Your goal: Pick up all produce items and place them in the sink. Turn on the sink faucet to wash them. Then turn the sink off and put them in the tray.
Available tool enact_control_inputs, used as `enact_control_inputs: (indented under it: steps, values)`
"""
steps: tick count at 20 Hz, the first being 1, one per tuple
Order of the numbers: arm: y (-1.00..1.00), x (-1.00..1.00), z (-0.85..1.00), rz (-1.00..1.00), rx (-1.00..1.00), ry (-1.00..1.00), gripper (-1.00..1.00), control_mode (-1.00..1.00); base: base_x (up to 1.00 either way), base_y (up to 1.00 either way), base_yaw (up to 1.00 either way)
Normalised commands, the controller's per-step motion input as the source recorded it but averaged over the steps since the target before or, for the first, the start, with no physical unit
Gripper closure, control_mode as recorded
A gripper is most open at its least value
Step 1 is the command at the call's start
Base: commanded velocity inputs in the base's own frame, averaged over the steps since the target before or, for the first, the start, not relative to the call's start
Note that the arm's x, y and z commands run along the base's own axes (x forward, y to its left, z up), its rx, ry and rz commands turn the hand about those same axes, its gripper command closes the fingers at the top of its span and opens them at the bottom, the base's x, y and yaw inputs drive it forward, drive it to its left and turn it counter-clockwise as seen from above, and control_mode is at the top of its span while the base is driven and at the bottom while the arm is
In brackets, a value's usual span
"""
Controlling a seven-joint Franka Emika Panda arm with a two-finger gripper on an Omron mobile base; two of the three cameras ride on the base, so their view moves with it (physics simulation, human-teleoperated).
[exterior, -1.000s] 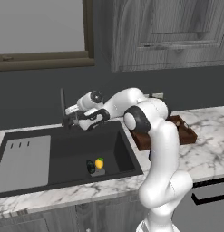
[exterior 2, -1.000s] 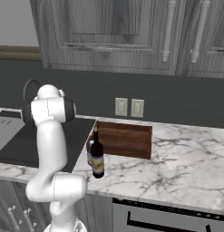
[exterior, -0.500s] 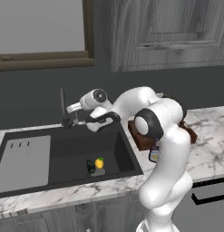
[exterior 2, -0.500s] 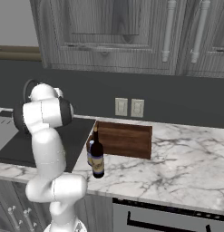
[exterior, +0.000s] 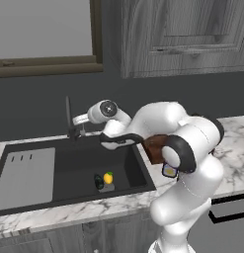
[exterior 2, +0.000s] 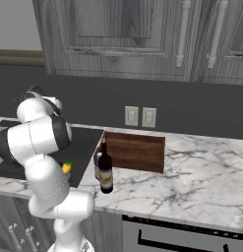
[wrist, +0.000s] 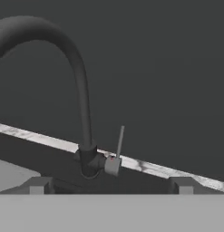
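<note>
Gripper (wrist: pixel 111 183) open and holding nothing, its 2 fingertips (wrist: pixel 38 185) wide apart, near but short of the sink faucet (wrist: pixel 81 99) lever (wrist: pixel 119 144).

Matt dark sink faucet (wrist: pixel 81 90) at the frame's centre; veined, polished marble counter (exterior 2: pixel 192 182) lower right — outside that frame, brown wooden tray (exterior 2: pixel 135 151); glossy wine bottle (exterior 2: pixel 105 170).

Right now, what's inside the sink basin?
In the sink, near its front edge: the yellow lemon beside the dark green piece, close by the drain, which they partly cover. Contact between the two can't be judged. No water visible.
</note>
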Motion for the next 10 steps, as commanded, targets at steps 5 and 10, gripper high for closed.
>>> enact_control_inputs:
  steps: [5, 10]
  values:
    - [-0.18, -0.51, 0.33, -0.08, 0.00, 0.03, -1.00, -1.00, 0.00, 0.00, 0.00]
    - [-0.26, -0.42, 0.34, -0.04, 0.00, 0.08, -1.00, -1.00, 0.00, 0.00, 0.00]
